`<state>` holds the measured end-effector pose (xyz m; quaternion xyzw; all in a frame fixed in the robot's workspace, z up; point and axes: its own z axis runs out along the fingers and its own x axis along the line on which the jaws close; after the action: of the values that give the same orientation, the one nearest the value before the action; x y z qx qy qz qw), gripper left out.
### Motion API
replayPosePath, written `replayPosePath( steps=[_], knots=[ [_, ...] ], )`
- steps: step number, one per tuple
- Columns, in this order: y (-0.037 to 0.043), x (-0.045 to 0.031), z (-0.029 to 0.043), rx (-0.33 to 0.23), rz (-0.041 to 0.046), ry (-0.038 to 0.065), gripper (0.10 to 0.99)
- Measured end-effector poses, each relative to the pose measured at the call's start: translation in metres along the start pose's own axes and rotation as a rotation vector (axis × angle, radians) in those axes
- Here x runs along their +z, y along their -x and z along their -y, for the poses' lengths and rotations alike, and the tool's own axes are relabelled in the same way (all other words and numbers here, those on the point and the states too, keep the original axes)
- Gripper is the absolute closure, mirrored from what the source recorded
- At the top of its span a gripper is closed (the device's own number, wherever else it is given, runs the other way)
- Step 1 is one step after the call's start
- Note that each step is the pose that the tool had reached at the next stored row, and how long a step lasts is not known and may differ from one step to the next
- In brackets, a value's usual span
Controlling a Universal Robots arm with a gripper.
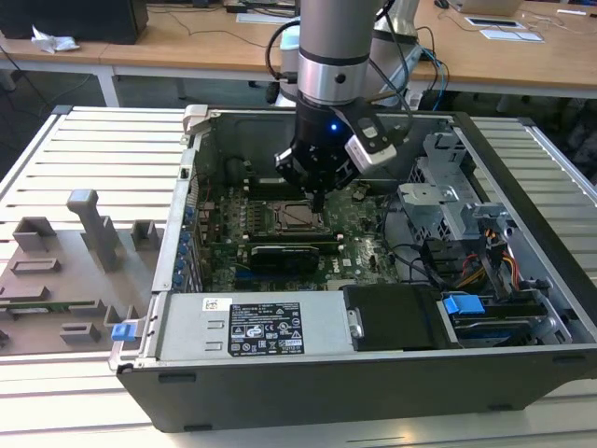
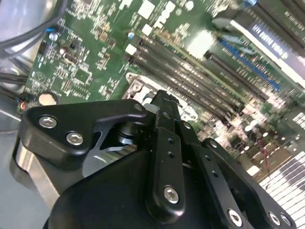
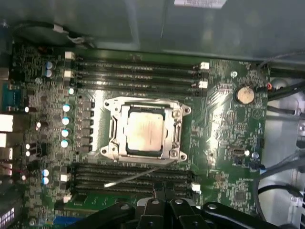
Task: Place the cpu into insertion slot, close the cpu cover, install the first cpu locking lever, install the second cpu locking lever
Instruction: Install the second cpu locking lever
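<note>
The cpu [image 3: 145,130], silver-grey and square, lies flat in the insertion slot on the green motherboard [image 3: 224,124]; the slot's contact grid is hidden under it. The cpu cover [image 3: 175,125] lies down around the chip as a metal frame. A thin wire locking lever [image 3: 138,175] sticks out from the socket's corner, slanting across the memory slots. My gripper [image 3: 163,187] is shut with nothing in it, its tips just beside that lever and the socket's edge. In the exterior view my gripper [image 1: 317,199] hangs right over the cpu [image 1: 300,217]. The second wrist view has the gripper [image 2: 162,96] at the socket's corner [image 2: 138,87].
The open computer case [image 1: 187,168] walls in the board. A grey power supply box [image 1: 252,327] sits at the front, with a drive cage [image 1: 448,201] and cables at the exterior view's right. Black memory slots [image 3: 133,71] flank the socket. A fixture board [image 1: 65,271] lies outside the case.
</note>
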<state>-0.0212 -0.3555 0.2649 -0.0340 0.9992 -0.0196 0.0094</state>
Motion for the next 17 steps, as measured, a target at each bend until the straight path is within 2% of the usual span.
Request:
replayPosePath(
  steps=[1,3,5,7,8,9,10,11,16,17],
  knots=[
    [-0.0006,0.0003,0.0080,0.000,0.0000,0.000,0.980],
    [-0.0012,0.0017,0.0179,0.000,0.0002,0.003,0.980],
    [-0.0015,0.0029,0.0211,0.000,0.0018,0.025,0.980],
    [-0.0016,0.0031,0.0231,0.001,0.0044,0.064,0.980],
    [-0.0017,0.0032,0.0243,0.002,0.0061,0.090,0.980],
    [-0.0019,0.0035,0.0263,0.003,0.0085,0.125,0.980],
    [-0.0020,0.0039,0.0278,0.003,0.0101,0.149,0.980],
    [-0.0022,0.0049,0.0289,0.003,0.0108,0.159,0.980],
    [-0.0032,0.0118,0.0307,0.003,0.0108,0.160,0.980],
    [-0.0039,0.0147,0.0345,0.003,0.0108,0.160,0.980]
  ],
)
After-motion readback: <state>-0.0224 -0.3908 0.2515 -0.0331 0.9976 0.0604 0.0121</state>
